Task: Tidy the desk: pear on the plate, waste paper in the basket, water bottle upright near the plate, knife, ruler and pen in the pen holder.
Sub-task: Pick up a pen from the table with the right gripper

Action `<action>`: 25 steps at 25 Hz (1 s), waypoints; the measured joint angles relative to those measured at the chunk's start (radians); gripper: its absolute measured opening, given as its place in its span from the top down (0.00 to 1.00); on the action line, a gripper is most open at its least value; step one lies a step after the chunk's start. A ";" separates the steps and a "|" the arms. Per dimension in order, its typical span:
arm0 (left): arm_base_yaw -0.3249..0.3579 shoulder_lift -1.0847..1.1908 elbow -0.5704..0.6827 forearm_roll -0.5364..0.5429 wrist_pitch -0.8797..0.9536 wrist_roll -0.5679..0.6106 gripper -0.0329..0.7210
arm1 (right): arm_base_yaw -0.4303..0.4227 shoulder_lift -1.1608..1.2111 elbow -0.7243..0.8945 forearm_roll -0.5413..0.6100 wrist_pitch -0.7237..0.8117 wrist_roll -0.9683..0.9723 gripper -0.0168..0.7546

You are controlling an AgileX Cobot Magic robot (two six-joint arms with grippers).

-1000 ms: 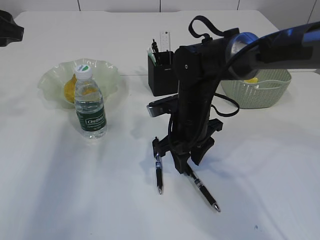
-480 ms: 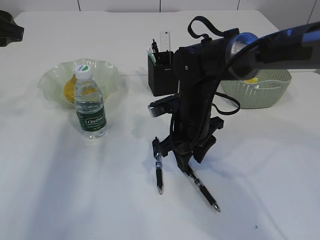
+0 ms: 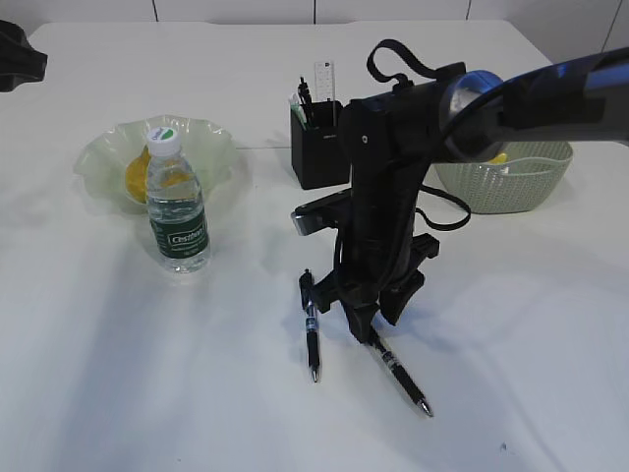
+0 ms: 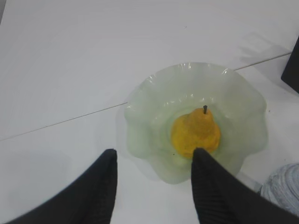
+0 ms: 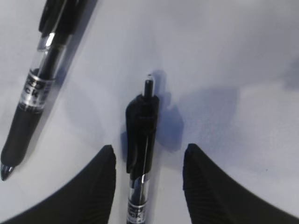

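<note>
The right end effector (image 5: 147, 177) was low over the table (image 3: 118, 374), its fingers apart on each side of one pen (image 5: 140, 140), with a second pen (image 3: 313, 334) just beside. The left wrist view showed the left end effector (image 4: 154, 182), open and empty above the pear (image 4: 195, 133) on the plate (image 4: 145, 116). The water bottle (image 3: 177, 211) stood upright by the plate.

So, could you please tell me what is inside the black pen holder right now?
The pen holder holds the clear ruler, standing upright, and a few dark stick-like items beside it. Its walls hide their lower parts, so what they are cannot be told.
</note>
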 joint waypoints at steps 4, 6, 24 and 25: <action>0.000 0.000 0.000 0.000 0.000 0.000 0.47 | 0.000 0.010 0.000 -0.002 0.000 0.000 0.52; 0.000 0.000 0.000 0.000 0.000 0.000 0.47 | 0.000 0.021 0.000 -0.002 0.008 0.000 0.52; 0.000 0.000 0.000 0.000 0.002 0.000 0.47 | 0.000 0.025 -0.002 -0.002 0.017 0.000 0.69; 0.000 0.000 0.000 0.000 0.002 0.000 0.47 | 0.000 0.025 -0.002 -0.002 0.017 0.000 0.71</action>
